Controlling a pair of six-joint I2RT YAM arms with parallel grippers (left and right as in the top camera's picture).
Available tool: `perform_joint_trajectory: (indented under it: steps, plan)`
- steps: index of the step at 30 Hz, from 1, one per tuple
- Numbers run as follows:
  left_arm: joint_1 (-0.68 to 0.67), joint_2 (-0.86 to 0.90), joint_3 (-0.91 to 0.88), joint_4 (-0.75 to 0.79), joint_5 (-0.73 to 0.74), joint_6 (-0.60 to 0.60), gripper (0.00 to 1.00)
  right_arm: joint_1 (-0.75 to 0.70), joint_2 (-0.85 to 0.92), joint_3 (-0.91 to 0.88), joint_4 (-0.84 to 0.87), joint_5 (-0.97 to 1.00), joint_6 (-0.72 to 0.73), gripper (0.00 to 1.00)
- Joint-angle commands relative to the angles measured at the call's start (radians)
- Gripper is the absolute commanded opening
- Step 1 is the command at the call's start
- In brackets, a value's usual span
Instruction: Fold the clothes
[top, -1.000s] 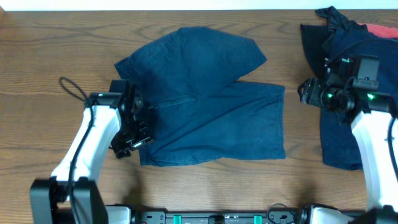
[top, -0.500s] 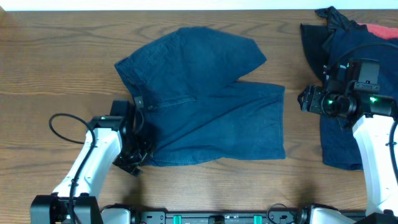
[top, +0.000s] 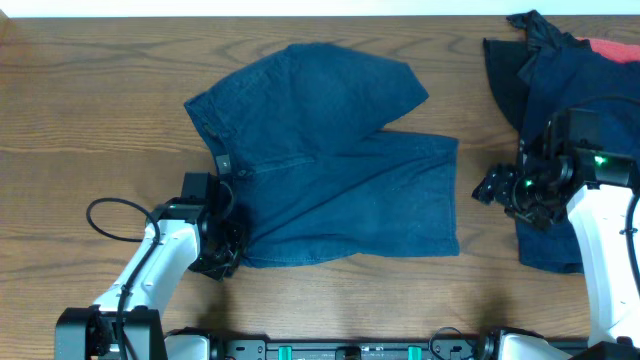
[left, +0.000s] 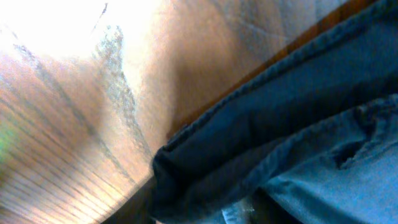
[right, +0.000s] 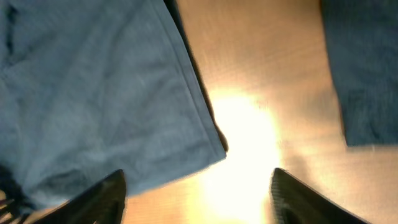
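The dark blue denim shorts (top: 330, 170) lie spread flat mid-table, waistband to the left and legs to the right. My left gripper (top: 216, 262) is down at the waistband's near-left corner. In the left wrist view that corner (left: 186, 162) fills the right and lower part of the frame, and the dark fingertips (left: 205, 214) sit apart with cloth between them. My right gripper (top: 490, 190) is open and empty, just right of the near leg's hem. Its fingers (right: 199, 199) straddle bare wood beside the hem corner (right: 211, 140).
A pile of other clothes lies at the right: a navy piece (top: 548, 225) under my right arm, a black piece (top: 505, 70) and a red piece (top: 612, 47) at the back. The navy piece's edge shows in the right wrist view (right: 367, 74).
My left gripper has moved toward the front edge, from just above the waistband's near corner down onto it. My right gripper has dropped lower and turned toward the near leg's hem. The shorts have not moved.
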Motion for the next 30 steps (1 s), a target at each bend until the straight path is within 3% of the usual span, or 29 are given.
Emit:
perform_joint_trajectory:
  steps: [1, 2, 6, 17, 26, 30]
  plan:
    - [-0.002, -0.006, -0.010, 0.001, -0.037, 0.007, 0.30, 0.006, 0.003, -0.038, -0.041, -0.006, 0.126, 0.92]
    - [-0.002, -0.005, -0.010, 0.000, -0.038, 0.007, 0.27, 0.009, 0.003, -0.054, -0.047, -0.006, 0.149, 0.98]
    - [-0.002, -0.005, -0.010, -0.009, -0.035, 0.034, 0.13, 0.024, 0.003, -0.153, -0.028, -0.014, 0.285, 0.99]
    - [-0.002, -0.005, -0.010, -0.012, -0.037, 0.082, 0.10, 0.100, 0.003, -0.404, 0.129, -0.150, 0.446, 0.95]
    - [-0.002, -0.005, -0.010, -0.023, -0.037, 0.111, 0.10, 0.154, 0.003, -0.563, 0.381, -0.233, 0.613, 0.82]
    - [-0.002, -0.005, -0.010, -0.024, -0.037, 0.113, 0.10, 0.163, 0.003, -0.595, 0.456, -0.217, 0.675, 0.66]
